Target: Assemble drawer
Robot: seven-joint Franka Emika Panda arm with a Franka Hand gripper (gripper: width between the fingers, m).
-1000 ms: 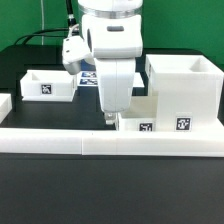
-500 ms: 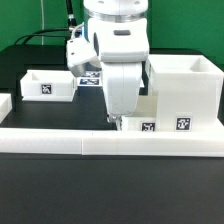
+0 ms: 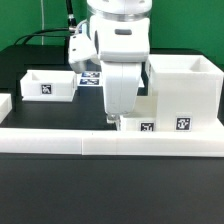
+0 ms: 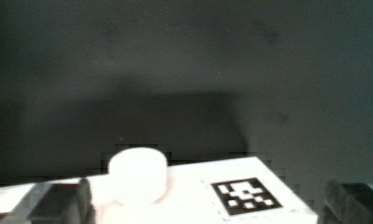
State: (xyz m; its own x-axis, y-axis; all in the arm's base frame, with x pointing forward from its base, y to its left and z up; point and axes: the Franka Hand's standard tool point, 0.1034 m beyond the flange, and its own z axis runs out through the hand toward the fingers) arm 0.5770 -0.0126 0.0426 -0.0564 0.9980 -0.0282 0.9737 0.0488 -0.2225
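Observation:
The drawer's tall open box housing (image 3: 184,88) stands at the exterior view's right. One small tray (image 3: 48,85) sits at the left. The second tray (image 3: 146,126) lies low at the housing's left side, next to the rail, partly hidden by the arm. My gripper (image 3: 113,120) hangs straight down at this tray's left end. In the wrist view the tray's tagged white face (image 4: 247,193) and its rounded knob (image 4: 135,173) lie between my dark fingers (image 4: 51,204). The jaws stand apart on either side, with a dark gap on one side. My gripper (image 4: 201,206) looks open.
A long low white rail (image 3: 60,141) runs across the front of the table. The marker board (image 3: 90,76) lies flat behind the arm. A white block (image 3: 4,102) sits at the far left edge. Black cables hang at the back left.
The arm and gripper have shifted a little toward the exterior view's right over the second tray. The trays and housing have not moved.

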